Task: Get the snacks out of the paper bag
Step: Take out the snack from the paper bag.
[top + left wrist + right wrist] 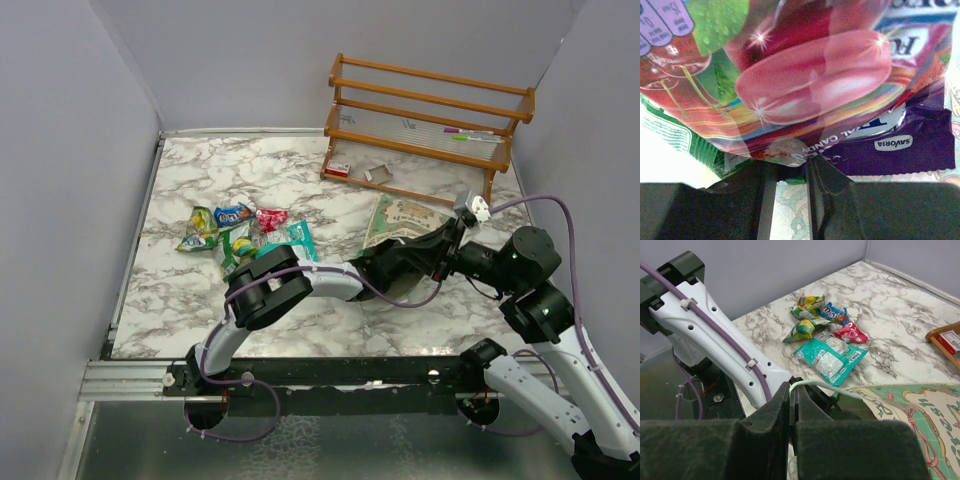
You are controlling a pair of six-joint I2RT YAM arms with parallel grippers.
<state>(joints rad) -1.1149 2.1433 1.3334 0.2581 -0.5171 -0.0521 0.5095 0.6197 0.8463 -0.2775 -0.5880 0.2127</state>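
The pale green paper bag (400,218) stands tilted at centre right. My right gripper (452,246) is shut on its white string handle (812,384) and holds the mouth up; in the right wrist view the gripper (791,390) pinches the string at its tips. My left arm reaches into the bag, so its gripper is hidden from above. In the left wrist view the left gripper (790,162) stands nearly closed, pinching the lower edge of a red-pink-purple candy packet (815,80). Several snacks lie on the table to the left: teal-white (298,238), red (270,218), blue (233,213), yellow-green (200,228).
A wooden rack (430,120) stands at the back right with a small red-white box (338,170) at its foot and pens (470,133) on a shelf. Grey walls close in the table on three sides. A green-white packet edge (670,130) shows beside the candy packet.
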